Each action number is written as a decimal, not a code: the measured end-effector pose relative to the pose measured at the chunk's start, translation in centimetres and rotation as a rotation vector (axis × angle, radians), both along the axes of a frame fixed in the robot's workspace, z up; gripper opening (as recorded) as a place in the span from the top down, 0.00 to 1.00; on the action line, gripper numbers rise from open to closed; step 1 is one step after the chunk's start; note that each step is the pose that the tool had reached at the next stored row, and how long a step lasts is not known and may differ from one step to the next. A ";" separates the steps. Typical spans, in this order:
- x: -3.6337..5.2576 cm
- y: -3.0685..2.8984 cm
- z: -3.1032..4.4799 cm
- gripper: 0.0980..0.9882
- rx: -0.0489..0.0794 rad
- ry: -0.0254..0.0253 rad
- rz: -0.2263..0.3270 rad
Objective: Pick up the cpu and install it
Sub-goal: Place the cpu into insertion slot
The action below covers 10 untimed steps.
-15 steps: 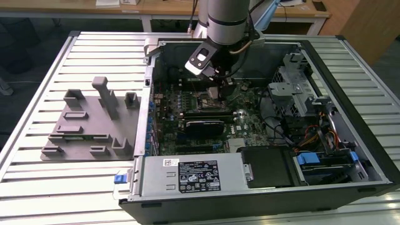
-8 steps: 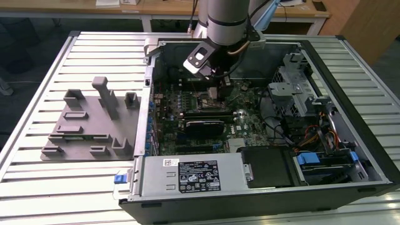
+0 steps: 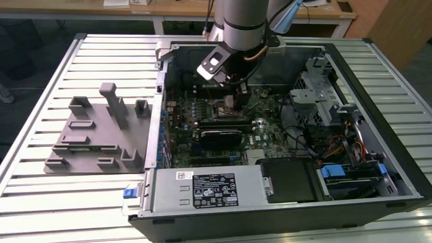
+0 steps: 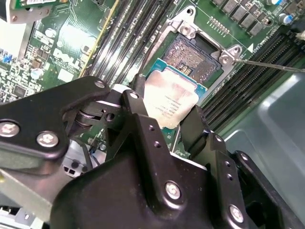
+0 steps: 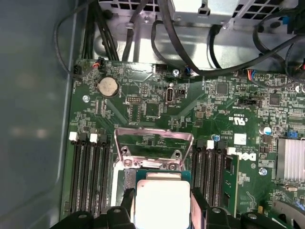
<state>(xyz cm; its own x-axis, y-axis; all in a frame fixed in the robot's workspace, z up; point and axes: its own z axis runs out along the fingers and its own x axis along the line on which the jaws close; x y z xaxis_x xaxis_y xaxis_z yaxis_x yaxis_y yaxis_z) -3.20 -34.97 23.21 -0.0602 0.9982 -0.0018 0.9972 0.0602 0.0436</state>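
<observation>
Closest to us in the second wrist view is the black hand (image 4: 167,109), its two fingers (image 4: 143,114) clamped on opposite edges of the cpu (image 4: 170,101), whose silver top faces the camera. So the pick-up looks done: the chip is off the worktop (image 3: 40,202) and inside the case (image 3: 395,147), well apart from the grey tray (image 3: 101,147) on the exterior view's left. We judge the install unfinished. The socket (image 4: 195,59) lies open with its contact field bare beyond the chip's far edge, and in the first wrist view the metal plate (image 5: 125,149) stands swung up, not closed over anything. The cpu hangs just beside and partly over the socket's near edge, between the banks of memory slots (image 5: 90,171) on the board (image 5: 143,105); we cannot tell whether it touches the socket frame or clears it, nor whether it sits level. The arm (image 3: 243,23) reaches down from above into the case's upper half, wrist roughly vertical, the hand pointing straight at the board.
</observation>
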 end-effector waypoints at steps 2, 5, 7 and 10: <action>-0.02 0.17 -0.12 0.50 -0.022 0.0004 0.000; -0.07 0.40 -0.38 0.50 -0.049 0.0003 0.000; -0.12 0.52 -0.64 0.50 -0.052 0.0005 0.000; -0.23 0.65 -0.89 0.50 -0.052 0.0006 0.000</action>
<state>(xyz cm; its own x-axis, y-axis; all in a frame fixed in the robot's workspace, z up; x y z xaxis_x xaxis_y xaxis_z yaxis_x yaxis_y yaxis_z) -3.43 -34.32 22.32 -0.0603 0.9967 -0.0536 0.9973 0.0625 0.0398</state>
